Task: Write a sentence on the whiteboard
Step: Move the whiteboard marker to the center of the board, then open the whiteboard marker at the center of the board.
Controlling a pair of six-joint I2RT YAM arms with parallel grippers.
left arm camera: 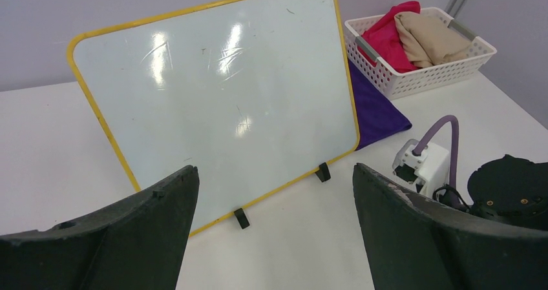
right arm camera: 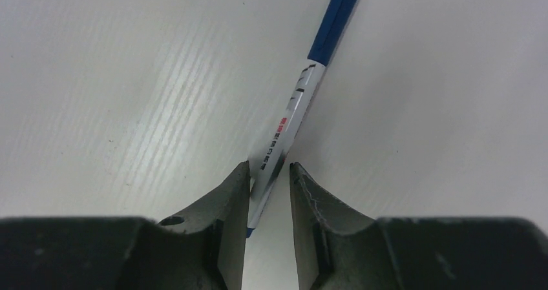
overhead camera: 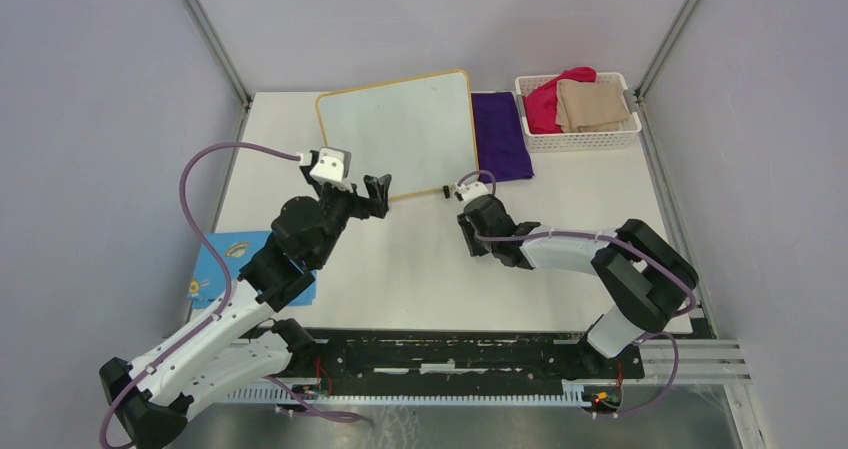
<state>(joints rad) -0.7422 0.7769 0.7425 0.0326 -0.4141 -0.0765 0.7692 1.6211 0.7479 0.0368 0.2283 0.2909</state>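
Observation:
The whiteboard (overhead camera: 400, 134) stands at the back of the table, tilted on two small black feet, with a thin yellow-tan frame. Its face is blank in the top view and in the left wrist view (left arm camera: 220, 103); no sentence shows on it. My left gripper (overhead camera: 378, 194) is open and empty, just in front of the board's lower edge, as its own view (left arm camera: 274, 167) shows. My right gripper (overhead camera: 468, 237) points down at the table in front of the board's lower right corner. Its jaws (right arm camera: 269, 166) stand narrowly apart around a blue-capped white marker (right arm camera: 294, 112) lying on the table, touching the left finger.
A purple cloth (overhead camera: 500, 134) lies right of the board. A white basket (overhead camera: 580, 141) with red and tan cloths stands at the back right. A blue booklet (overhead camera: 225, 259) lies at the left edge under my left arm. Grey walls enclose the table.

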